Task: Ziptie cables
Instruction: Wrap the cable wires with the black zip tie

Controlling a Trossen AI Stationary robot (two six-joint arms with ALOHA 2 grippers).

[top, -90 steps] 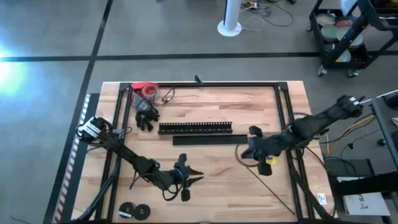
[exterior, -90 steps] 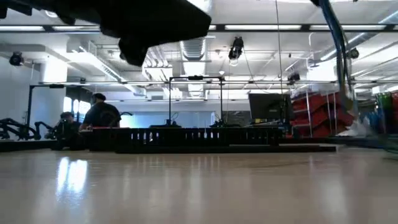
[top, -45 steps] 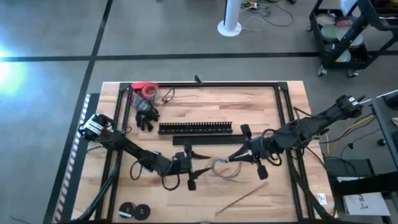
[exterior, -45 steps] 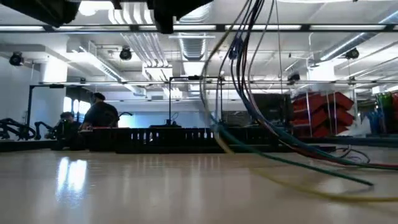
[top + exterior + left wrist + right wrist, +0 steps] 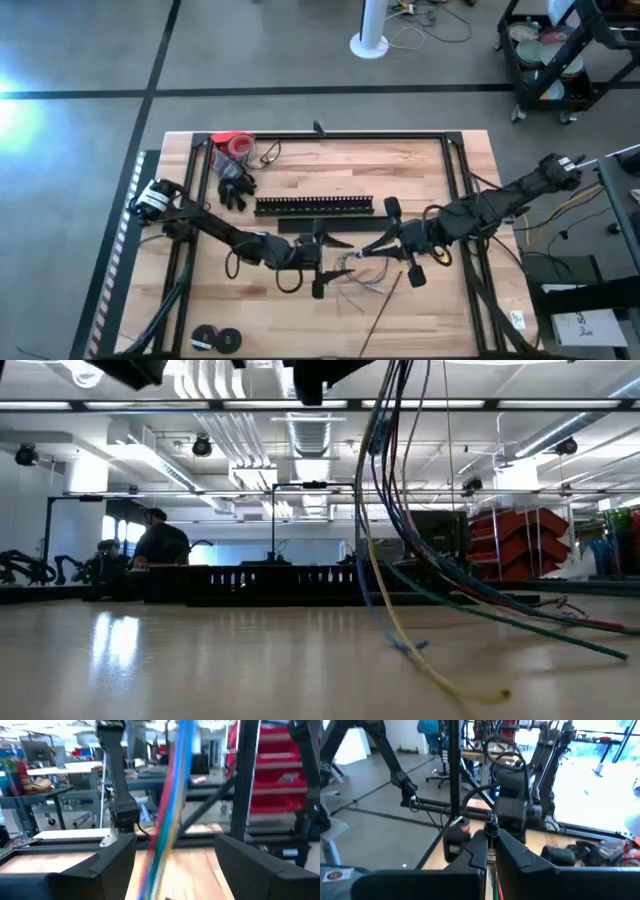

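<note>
Over the wooden table (image 5: 420, 180), cables (image 5: 352, 268) pinched in the closed right gripper (image 5: 385, 250), passing between the open left gripper's (image 5: 325, 262) jaws; better closed gently, bundle kept taut.

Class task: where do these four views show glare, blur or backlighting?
High view: white glare on the floor at left. Low view: ceiling lights reflect off the tabletop. Left wrist view: the cables are smeared by blur. Right wrist view: bright windows wash out the background.

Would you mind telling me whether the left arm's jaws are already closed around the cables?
No, in the left wrist view the left gripper has its jaws spread wide, with the cables running between them untouched.
</note>
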